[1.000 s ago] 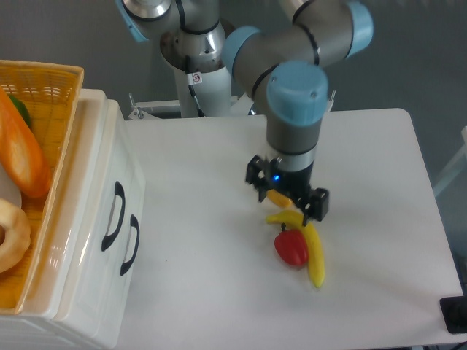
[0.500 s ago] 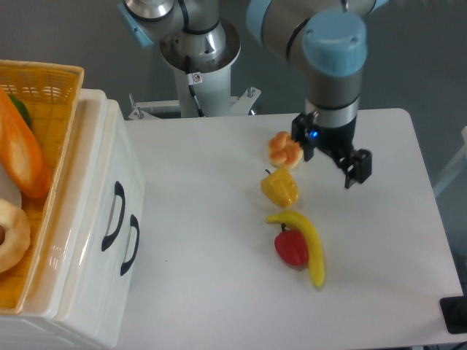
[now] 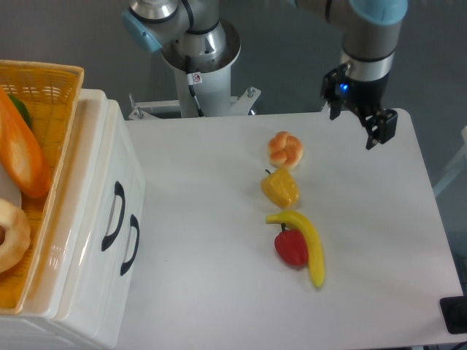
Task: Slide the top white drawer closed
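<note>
I see the white table [image 3: 219, 219] with the white cabinet [image 3: 73, 277] at its left edge. The top white drawer [image 3: 109, 197] sits flush in the cabinet front, its black handle [image 3: 115, 216] just above the lower drawer's handle [image 3: 130, 245]. A yellow basket [image 3: 44, 95] sits on top of the cabinet. My gripper [image 3: 359, 120] hangs over the far right corner of the table, fingers spread, holding nothing. Near the middle lie a banana [image 3: 310, 244], a red pepper [image 3: 291, 248], a yellow pepper [image 3: 280, 189] and an orange bun [image 3: 285, 149].
</note>
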Available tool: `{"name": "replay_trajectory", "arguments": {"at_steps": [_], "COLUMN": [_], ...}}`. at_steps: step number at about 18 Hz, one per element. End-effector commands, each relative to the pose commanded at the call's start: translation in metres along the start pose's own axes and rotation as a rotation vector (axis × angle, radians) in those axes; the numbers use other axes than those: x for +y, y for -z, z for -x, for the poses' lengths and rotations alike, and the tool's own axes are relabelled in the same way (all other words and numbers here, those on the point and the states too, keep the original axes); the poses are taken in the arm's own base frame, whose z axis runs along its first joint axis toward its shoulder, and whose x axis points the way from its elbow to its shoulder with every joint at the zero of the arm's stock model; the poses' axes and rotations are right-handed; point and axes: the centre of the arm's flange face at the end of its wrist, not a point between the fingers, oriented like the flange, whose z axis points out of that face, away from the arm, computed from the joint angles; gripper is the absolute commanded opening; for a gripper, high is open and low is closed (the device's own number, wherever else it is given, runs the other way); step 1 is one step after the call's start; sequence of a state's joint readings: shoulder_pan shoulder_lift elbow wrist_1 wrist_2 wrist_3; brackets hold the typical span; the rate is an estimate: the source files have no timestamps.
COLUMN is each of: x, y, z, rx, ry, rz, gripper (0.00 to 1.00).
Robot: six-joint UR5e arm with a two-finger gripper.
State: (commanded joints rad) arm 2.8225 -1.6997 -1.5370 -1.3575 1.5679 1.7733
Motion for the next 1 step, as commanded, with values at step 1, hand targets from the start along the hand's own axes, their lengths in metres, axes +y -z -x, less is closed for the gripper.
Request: {"name": "replay_trajectory", "arguments": {"at_steps": [1], "x": [0.0032], "y": [0.0003], "z": [-0.0011], "rx": [0.001], "ry": [0.011], "rz": [-0.016], "gripper": [1.0]}}
